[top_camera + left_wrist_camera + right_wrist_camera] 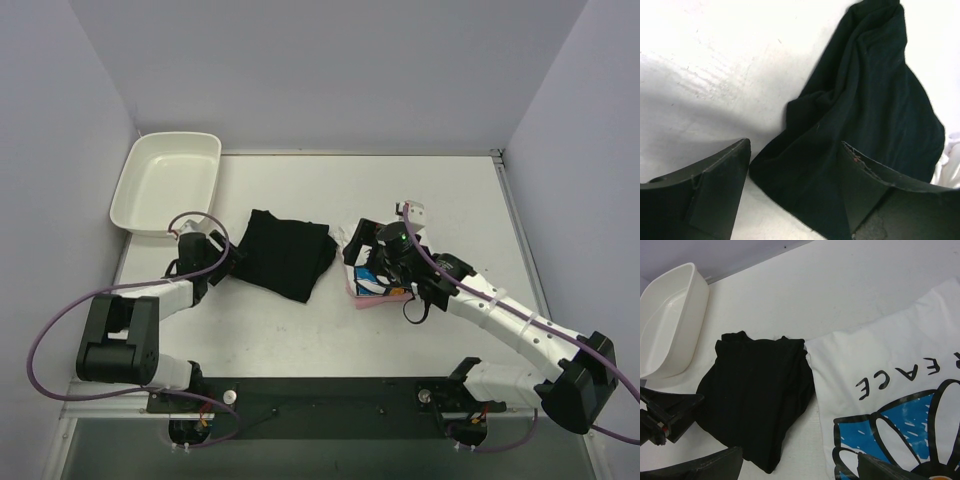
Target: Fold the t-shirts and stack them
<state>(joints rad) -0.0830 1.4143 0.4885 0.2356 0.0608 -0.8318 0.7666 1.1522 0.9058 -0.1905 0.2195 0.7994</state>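
A folded black t-shirt point(288, 253) lies mid-table. My left gripper point(234, 258) is at its left edge, jaws open. In the left wrist view the gripper point(795, 145) straddles the black shirt's point(865, 100) near corner, one finger point(715, 185) over bare table, the other point(880, 190) over the cloth. The white t-shirt with a blue daisy print point(880, 365) lies to the right, on top of a pink one whose edge point(374, 296) shows. My right gripper point(375, 270) hovers open above the white shirt point(362, 250); in its own view the gripper point(800, 462) holds nothing.
A white plastic tray point(168, 180) stands at the back left, also seen in the right wrist view as the tray point(670, 315). Grey walls close in the table on three sides. The left gripper point(665, 415) shows at the left edge of the right wrist view.
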